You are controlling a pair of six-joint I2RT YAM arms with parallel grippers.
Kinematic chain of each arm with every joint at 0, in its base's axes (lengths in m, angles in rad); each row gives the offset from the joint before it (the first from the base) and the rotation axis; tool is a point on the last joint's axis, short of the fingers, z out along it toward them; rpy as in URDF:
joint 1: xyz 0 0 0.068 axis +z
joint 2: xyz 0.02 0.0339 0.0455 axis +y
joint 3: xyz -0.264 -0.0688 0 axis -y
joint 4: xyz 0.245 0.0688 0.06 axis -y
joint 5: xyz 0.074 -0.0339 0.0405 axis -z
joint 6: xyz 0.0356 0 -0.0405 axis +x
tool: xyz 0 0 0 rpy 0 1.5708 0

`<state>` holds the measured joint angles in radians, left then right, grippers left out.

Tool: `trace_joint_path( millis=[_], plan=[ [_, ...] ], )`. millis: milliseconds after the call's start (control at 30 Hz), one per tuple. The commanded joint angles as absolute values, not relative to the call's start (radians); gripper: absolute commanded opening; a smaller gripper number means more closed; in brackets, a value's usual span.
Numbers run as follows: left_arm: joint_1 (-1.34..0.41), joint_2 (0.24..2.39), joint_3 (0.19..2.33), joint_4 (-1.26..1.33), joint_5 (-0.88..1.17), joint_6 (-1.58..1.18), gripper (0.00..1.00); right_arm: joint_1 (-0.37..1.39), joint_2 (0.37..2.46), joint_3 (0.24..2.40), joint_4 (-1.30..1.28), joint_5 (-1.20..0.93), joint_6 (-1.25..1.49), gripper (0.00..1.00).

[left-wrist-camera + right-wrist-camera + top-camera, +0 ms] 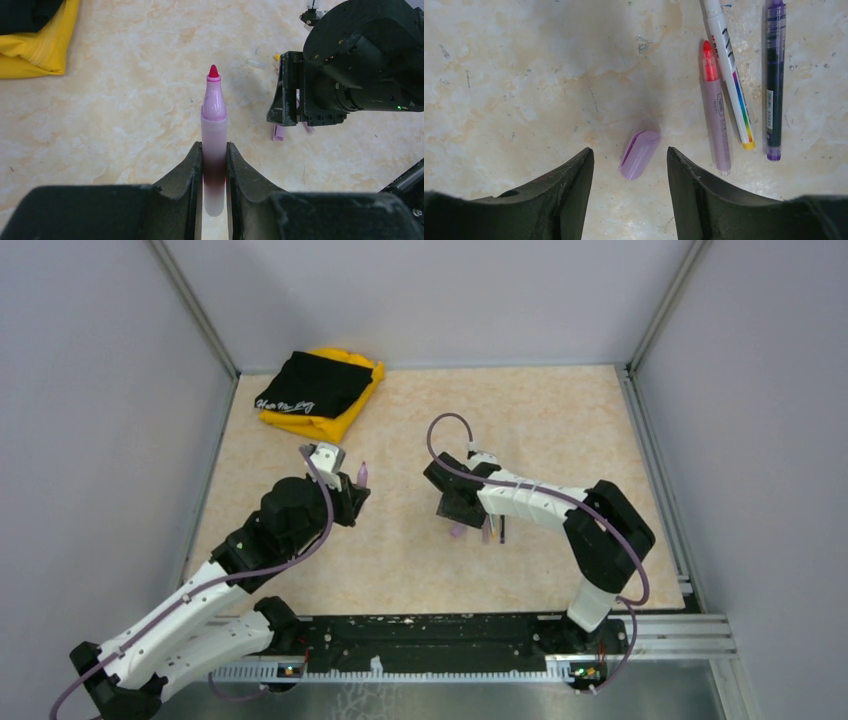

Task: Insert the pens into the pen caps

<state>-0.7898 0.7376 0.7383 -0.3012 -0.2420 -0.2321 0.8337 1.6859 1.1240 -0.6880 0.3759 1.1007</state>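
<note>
Landmark: I took the lilac cap [640, 154] as my reference. It lay on its side on the surface [524, 75], touching nothing else.

Right hand [629, 151]: it hung low over the lilac cap with its jaws wide, one finger on either side of the cap. Neither finger touched it, and the hand held nothing.

Cap's long axis: in the right wrist view it ran roughly along the fingers, leaning over toward the right-hand finger at its far end. The jaws' closing line therefore crossed its narrow width at a slight skew. I could not tell which end was the open mouth.

Left hand [214, 147]: its jaws were narrow and clamped on the lower barrel of the lilac pen [213, 110]. It was raised off the surface and stood well apart from the lilac cap, on the left arm's side of it.

Held pen's axis: it stood straight out from the fingers, with its pink-red tip bare and leading.

Other pens: the pinkish-red pen [716, 125], the white pen [730, 75] and the dark pen [775, 80] lay side by side just beyond the right-hand finger from the lilac cap. They were roughly parallel to one another and uncapped as far as I could see.

Nearer arm: the right, plainly.

What the next move turned on, as I judged it: the right hand needed the cap squared between its fingers, then lifted and turned mouth-first toward the pen's tip.

Risk: a skewed pinch could roll or flick so small a cap toward the three pens.
</note>
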Motion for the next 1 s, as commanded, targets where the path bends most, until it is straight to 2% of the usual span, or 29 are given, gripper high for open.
trace_joint_path(
  millis=[0, 367, 767, 967],
  plan=[
    [-0.789, 0.737, 0.755, -0.301, -0.243, -0.217, 0.0, 0.802, 1.707, 1.092, -0.625, 0.347, 1.091, 0.54],
    [-0.786, 0.752, 0.755, -0.291, -0.244, -0.208, 0.0, 0.79, 1.782, 1.093, -0.594, 0.288, 1.046, 0.52],
    [-0.786, 0.762, 0.752, -0.29, -0.258, -0.197, 0.0, 0.803, 1.75, 1.073, -0.608, 0.227, 0.992, 0.49],
    [-0.785, 0.767, 0.753, -0.292, -0.267, -0.193, 0.0, 0.813, 1.728, 1.059, -0.623, 0.231, 0.979, 0.43]
  ],
)
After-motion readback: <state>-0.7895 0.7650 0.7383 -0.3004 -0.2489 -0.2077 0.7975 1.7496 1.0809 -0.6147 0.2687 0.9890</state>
